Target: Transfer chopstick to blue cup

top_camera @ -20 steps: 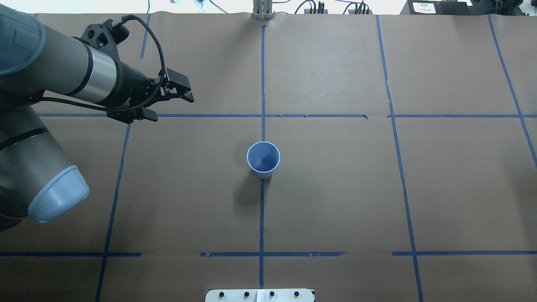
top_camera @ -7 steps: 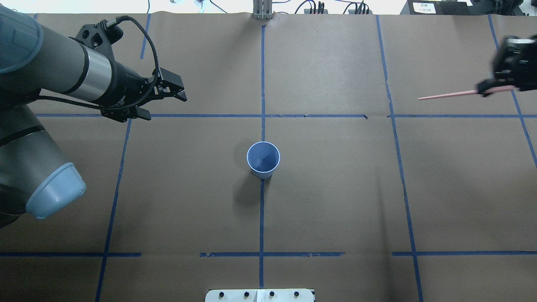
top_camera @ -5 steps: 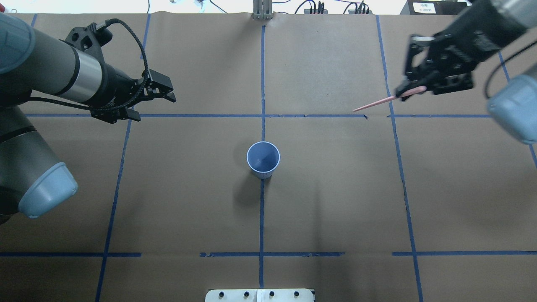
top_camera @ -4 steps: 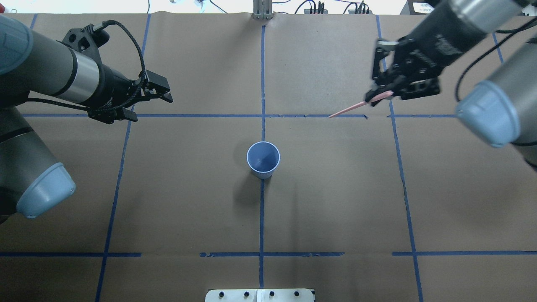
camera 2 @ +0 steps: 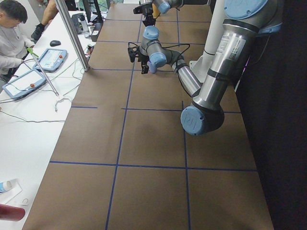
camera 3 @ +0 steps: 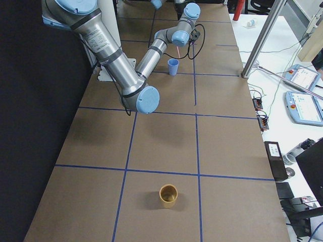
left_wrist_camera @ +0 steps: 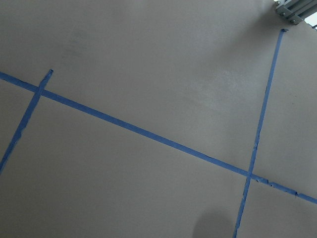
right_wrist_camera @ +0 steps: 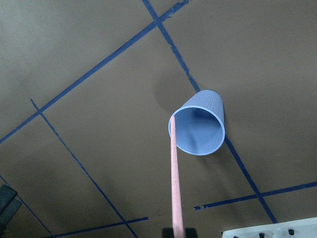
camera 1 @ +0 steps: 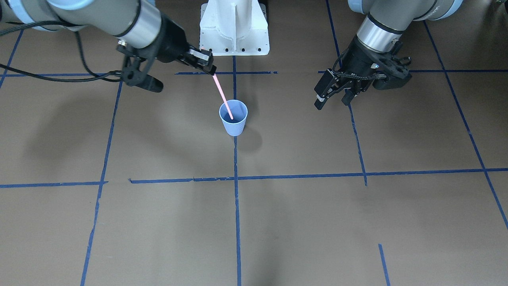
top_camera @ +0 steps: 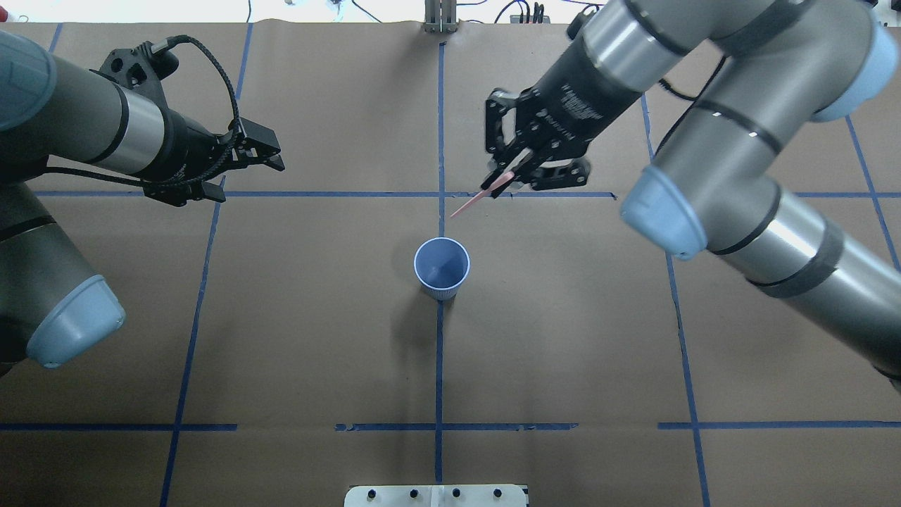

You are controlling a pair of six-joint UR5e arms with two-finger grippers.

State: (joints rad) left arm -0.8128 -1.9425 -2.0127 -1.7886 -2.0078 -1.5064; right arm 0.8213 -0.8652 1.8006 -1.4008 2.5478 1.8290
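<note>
While right claw [top_camera: 504, 182] grips chopstick [top_camera: 473, 203] | thin, straight, pale pink stick

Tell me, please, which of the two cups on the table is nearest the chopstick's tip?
The blue cup at the table's centre; the right gripper's chopstick points at it. The tan cup stands far off.

Overhead cam looks down from behind the robot [camera 1: 234, 28], front cam faces it across the brown-papered desk [top_camera: 563, 338]; both share the light blue ribbed paper cup [camera 1: 233, 117].
</note>
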